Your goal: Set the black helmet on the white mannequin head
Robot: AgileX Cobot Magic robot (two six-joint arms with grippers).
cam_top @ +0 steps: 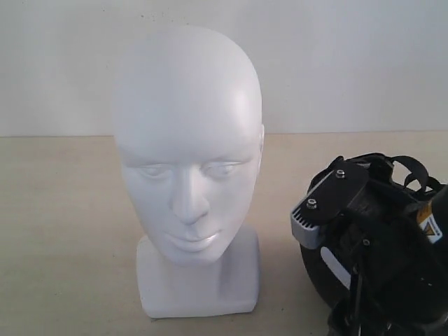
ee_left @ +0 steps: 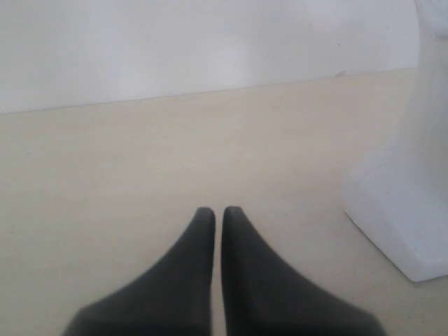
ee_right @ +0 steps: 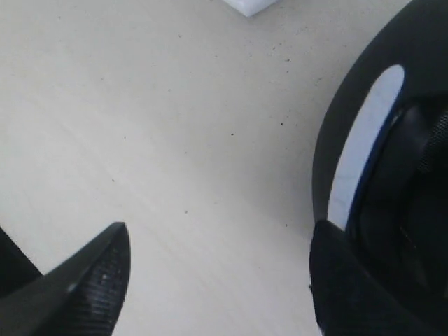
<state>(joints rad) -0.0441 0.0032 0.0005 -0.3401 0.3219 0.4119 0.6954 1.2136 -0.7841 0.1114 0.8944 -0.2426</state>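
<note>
While right gripper [ee_right: 218, 231] gapes — helmet [ee_right: 392, 140] beside.

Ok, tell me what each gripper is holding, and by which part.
Nothing is held. The left gripper is shut and empty. The right gripper is wide open beside the black helmet, with only table between its jaws.

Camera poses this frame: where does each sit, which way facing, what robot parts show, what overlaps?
Exterior: low at table height, facing the white mannequin head front-on; right arm over the black helmet shows.
Left wrist: low, looking along the table toward the wall; shut left gripper shows.
Right wrist: looking down beside the helmet; open right gripper shows.
Shared: the head's base in all three.
</note>
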